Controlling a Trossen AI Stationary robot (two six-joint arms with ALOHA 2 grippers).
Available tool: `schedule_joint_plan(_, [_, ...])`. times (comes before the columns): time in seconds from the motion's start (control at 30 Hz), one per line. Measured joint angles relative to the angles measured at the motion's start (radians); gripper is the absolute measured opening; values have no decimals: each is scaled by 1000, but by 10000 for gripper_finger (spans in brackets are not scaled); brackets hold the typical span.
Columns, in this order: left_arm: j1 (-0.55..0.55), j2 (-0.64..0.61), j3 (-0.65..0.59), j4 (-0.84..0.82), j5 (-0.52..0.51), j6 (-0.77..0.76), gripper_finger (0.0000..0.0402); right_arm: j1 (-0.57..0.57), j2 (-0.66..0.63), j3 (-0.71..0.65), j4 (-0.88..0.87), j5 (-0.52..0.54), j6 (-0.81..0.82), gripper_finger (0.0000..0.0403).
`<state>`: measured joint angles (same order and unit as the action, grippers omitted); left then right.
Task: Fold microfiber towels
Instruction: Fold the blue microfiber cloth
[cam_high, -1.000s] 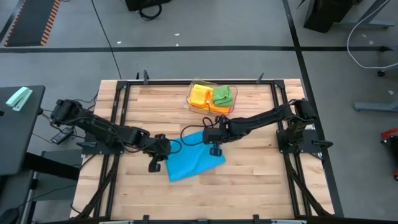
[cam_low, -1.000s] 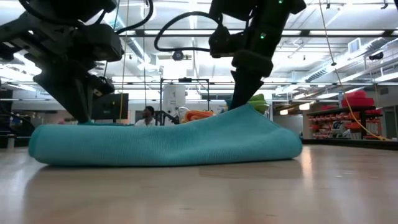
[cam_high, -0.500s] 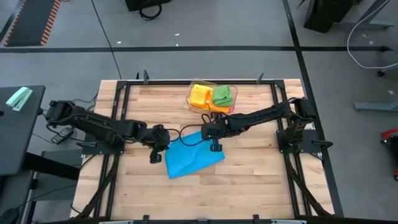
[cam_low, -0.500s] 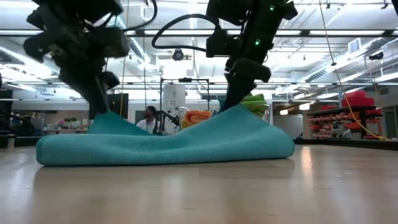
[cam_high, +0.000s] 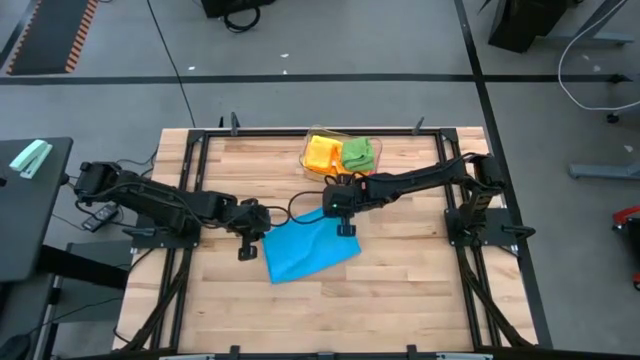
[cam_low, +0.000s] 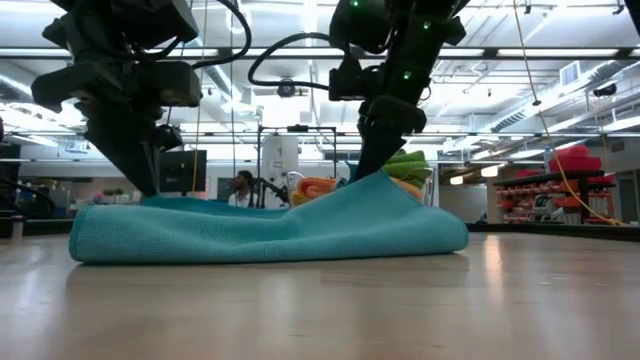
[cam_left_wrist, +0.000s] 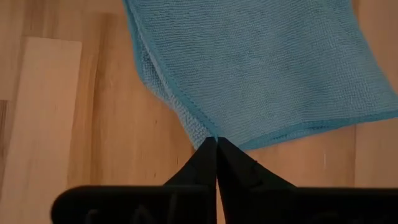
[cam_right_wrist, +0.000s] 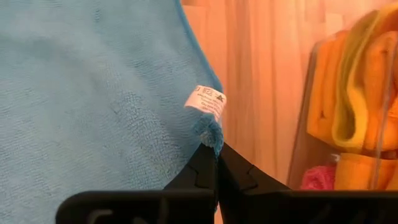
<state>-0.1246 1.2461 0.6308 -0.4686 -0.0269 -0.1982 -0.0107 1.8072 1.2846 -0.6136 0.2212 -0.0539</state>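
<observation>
**Blue towel pinched at two corners**

Wooden table (cam_high: 400, 290) carries a blue towel (cam_high: 305, 250) near its centre. One towel corner is pinched by the left gripper (cam_high: 252, 232), fingers pressed together, on the side nearer the table's left edge. The corner bearing a white label (cam_right_wrist: 205, 101) is pinched by the right gripper (cam_high: 343, 212), and that side is raised off the table. A clear tray (cam_high: 312, 170) with yellow, green, orange and pink towels (cam_high: 345, 155) is seen at the far edge.
</observation>
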Motion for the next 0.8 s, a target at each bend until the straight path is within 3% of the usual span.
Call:
schedule_joint_plan(0.13, [0,0,0,-2,0,0,8,1,-1,-8,5,-15,-22,26])
schedule_joint_plan(0.5, [-3,10,0,-8,0,-22,41,-13,-1,-83,4,-14,50,154])
schedule_joint_plan(0.8, [-3,-5,34,-52,-47,-19,108,34,-10,-83,1,-15,82,172])
